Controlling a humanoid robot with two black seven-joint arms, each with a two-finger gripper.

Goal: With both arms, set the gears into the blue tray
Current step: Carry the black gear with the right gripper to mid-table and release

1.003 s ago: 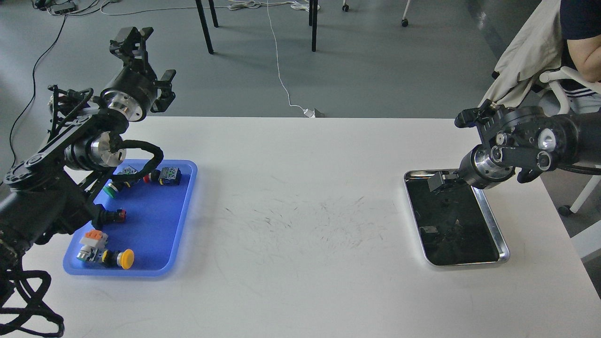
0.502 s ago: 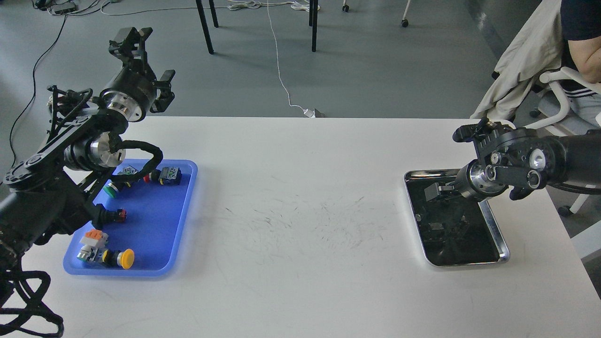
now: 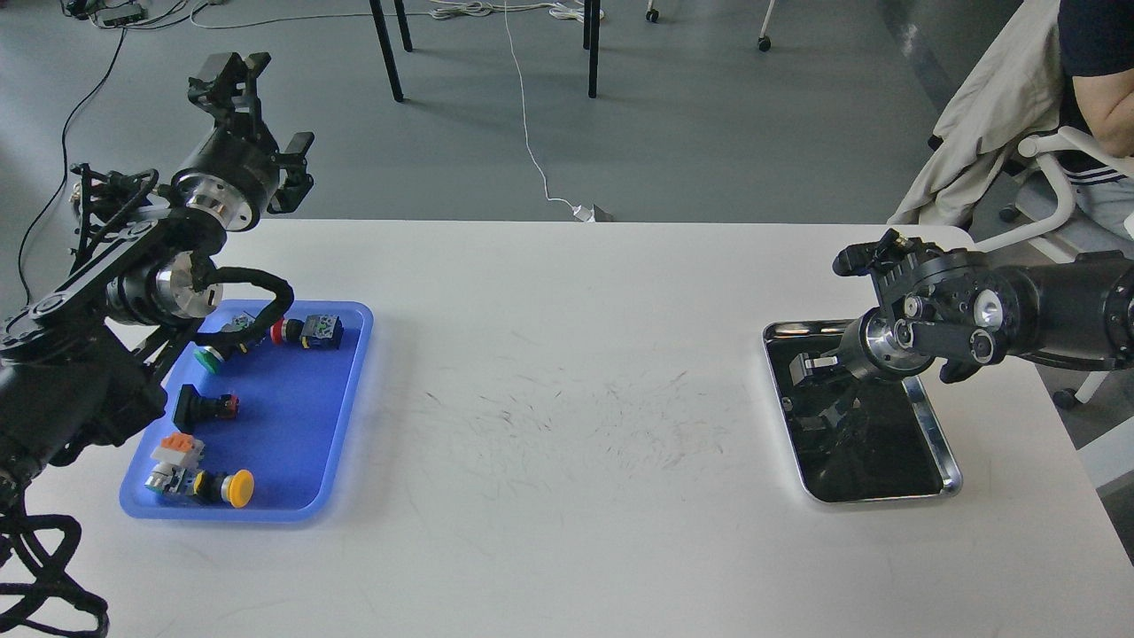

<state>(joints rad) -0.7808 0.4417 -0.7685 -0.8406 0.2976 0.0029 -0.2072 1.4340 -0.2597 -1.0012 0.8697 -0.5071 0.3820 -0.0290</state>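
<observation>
The blue tray (image 3: 297, 425) lies at the table's left and holds several coloured push-button switches (image 3: 306, 330). No gears can be made out anywhere; the dark mirror floor of the silver tray (image 3: 937, 424) at the right hides small black parts. My right gripper (image 3: 817, 387) is down in that silver tray's far end. Its two fingers (image 3: 804, 362) stand apart, with nothing visible between them. My left gripper (image 3: 232, 71) is raised high beyond the table's far left corner, behind the blue tray. Its fingers are seen dark and wide apart.
The white table (image 3: 567, 443) is scuffed in the middle. Chair and table legs (image 3: 386, 49) and cables stand on the floor behind it. A seated person (image 3: 1094, 80) and a chair are at the far right, close to my right arm.
My right gripper has come down and leftward from above the silver tray's far edge into the tray. The left arm has swung a little left, uncovering more of the blue tray.
</observation>
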